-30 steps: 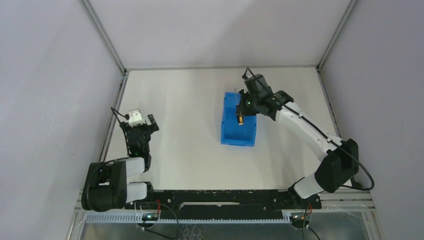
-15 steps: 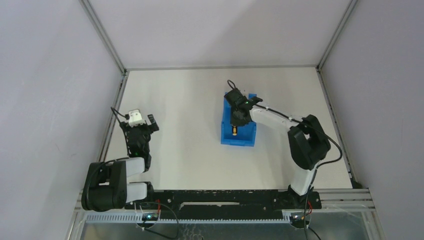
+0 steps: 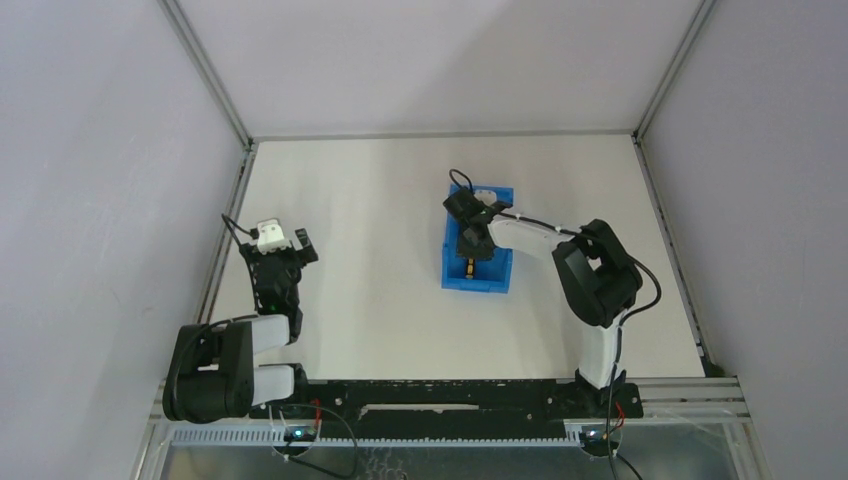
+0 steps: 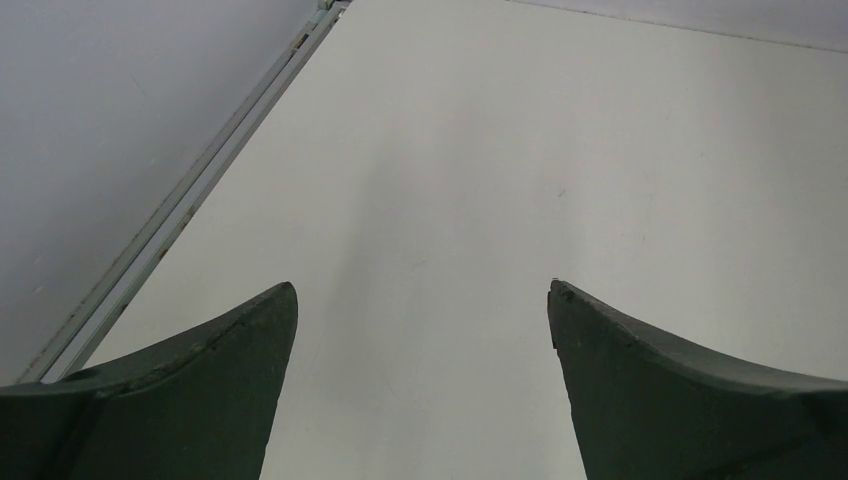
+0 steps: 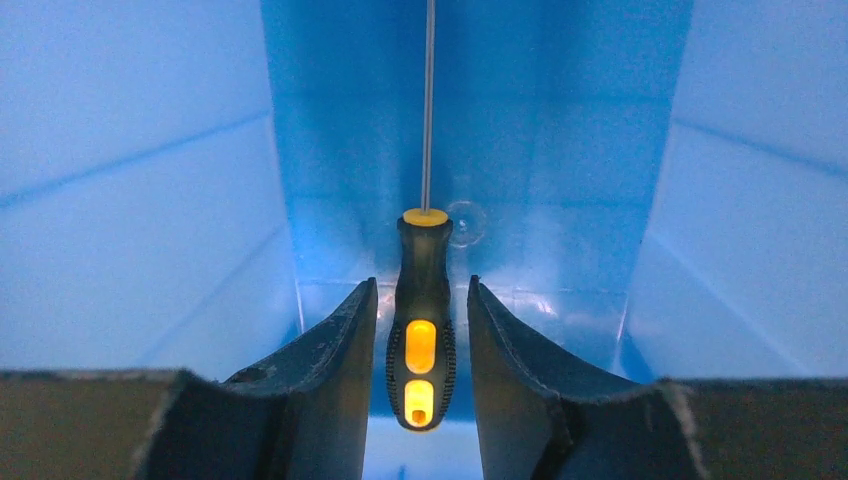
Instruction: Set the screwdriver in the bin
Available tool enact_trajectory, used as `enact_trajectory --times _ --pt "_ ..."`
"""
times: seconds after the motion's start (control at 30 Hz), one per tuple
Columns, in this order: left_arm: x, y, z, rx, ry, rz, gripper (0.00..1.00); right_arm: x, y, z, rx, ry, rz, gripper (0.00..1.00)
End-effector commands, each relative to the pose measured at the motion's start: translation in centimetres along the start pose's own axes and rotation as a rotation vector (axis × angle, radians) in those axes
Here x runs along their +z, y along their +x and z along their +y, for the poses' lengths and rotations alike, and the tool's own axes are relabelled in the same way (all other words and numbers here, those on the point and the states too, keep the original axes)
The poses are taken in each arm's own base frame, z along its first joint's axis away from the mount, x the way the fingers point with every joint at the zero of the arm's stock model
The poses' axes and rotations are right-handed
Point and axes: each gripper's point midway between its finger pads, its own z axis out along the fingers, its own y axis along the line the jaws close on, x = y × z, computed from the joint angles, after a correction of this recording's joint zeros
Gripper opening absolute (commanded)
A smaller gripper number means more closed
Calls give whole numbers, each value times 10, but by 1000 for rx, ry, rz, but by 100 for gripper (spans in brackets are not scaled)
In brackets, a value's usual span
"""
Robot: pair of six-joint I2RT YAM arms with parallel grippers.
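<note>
Here, the screwdriver [image 5: 421,330] is seen inside the bin [image 5: 130,200]. Its yellow-and-black handle is framed between the right jaws. Its thin shaft is pointed toward twelve o'clock in the right wrist view, at the bin's far wall. The right jaws are released: a narrow gap is shown on either side of the handle, at nine and at three o'clock, so the handle is not touched by them. Whether the screwdriver is lying flat on the bin's floor cannot be told for certain.

In the top view, the bin is found on the table [image 3: 370,230], a little toward three o'clock of its middle, with its long sides run from six to twelve o'clock. The right arm [image 3: 540,238] is extended into it from three o'clock, and a speck of yellow is shown near the bin's six o'clock end. The left arm [image 3: 270,275] is folded at nine o'clock, well apart from the bin. The left jaws are spread wide above the table, with nothing held between them.
</note>
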Motion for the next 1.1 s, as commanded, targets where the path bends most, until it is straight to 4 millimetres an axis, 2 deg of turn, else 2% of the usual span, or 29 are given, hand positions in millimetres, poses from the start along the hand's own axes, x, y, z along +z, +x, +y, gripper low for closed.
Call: enact_trajectory --times 0.0,0.17,0.23,0.33,0.4,0.47,0.6,0.77,0.97,1.07 --pt "7 -24 -3 -1 7 -71 100 -43 -36 11 22 -68 -146 45" --pt "7 -24 -3 -1 5 -71 100 -100 -73 -3 24 -59 -294 47" --pt "7 -24 -3 -1 6 -71 100 -127 -88 -9 17 -71 -363 50" --pt "7 -24 -3 -1 6 -71 100 -157 -102 -24 -1 -75 -436 63" --pt "7 -24 -3 -1 6 -71 100 -168 -108 -41 -13 -54 -463 77" --pt "7 -24 -3 -1 7 -70 100 -172 -113 -67 -13 1 -474 98" --pt "7 -25 -4 -1 7 -72 100 -176 -122 -133 36 96 -488 100" --pt "7 -24 -4 -1 7 -70 100 -182 -130 -199 146 41 -540 100" --pt "7 -25 -3 -1 6 -72 100 -172 -124 -241 176 67 -521 100" --pt "7 -25 -3 -1 6 -72 100 -166 -122 -241 182 42 -510 100"
